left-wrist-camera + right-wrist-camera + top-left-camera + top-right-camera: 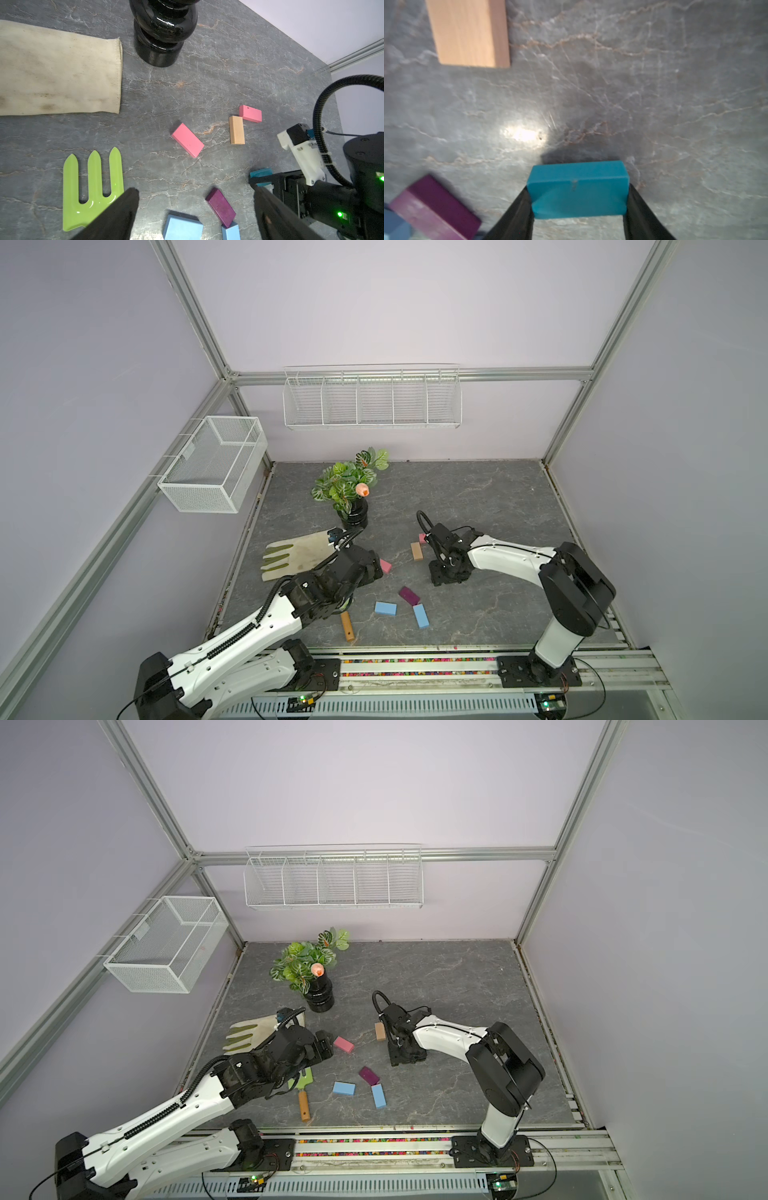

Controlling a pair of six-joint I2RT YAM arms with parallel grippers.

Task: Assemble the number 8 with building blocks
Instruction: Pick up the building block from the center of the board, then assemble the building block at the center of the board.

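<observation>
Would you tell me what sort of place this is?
Likely a robot lab cell dressed as a gardening bench: aluminium frame, wire rack, and a potted plant and garden glove on the stone-look tabletop.

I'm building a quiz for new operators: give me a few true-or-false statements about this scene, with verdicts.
1. The right gripper has its fingers on either side of the teal block. True.
2. The left gripper holds a pink block. False: it is open and empty.
3. The tan block lies beside a pink block. True.
4. The purple block is stacked on the tan block. False: it lies on the table, beside a light blue block.
5. The fork lies on the glove. False: it lies on the table, apart from the glove.
</observation>
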